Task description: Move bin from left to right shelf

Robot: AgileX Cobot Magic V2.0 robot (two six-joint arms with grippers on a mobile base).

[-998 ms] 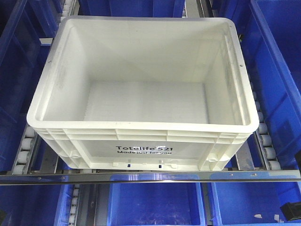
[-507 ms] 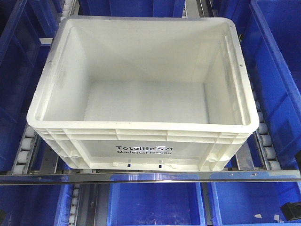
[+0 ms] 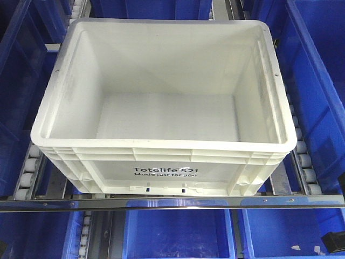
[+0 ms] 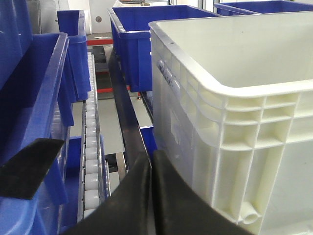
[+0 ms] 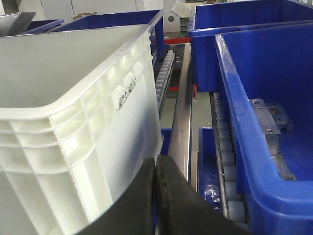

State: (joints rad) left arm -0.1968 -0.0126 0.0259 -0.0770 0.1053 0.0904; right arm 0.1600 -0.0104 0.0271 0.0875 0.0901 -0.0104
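Observation:
The bin (image 3: pixel 161 172) is a large white crate with black "Totelife 521" print. It stands empty on the right shelf (image 3: pixel 172 203), a grey roller rack, just behind the shelf's shiny front bar. My left gripper (image 4: pixel 151 159) is shut with nothing in it. It sits low beside the bin's left wall (image 4: pixel 195 127), over the dark rail. On the other side, my right gripper (image 5: pixel 155 160) is also shut and empty, close against the bin's right wall (image 5: pixel 117 142). Only the right pair of jaws shows in the front view.
Blue bins flank the white one at left (image 3: pixel 19 81) and right (image 3: pixel 318 81), with more below (image 3: pixel 178 232) and behind (image 4: pixel 142 29). White roller tracks (image 3: pixel 27 172) (image 5: pixel 227 166) run along both sides. A black flap (image 4: pixel 24 166) juts in at the left.

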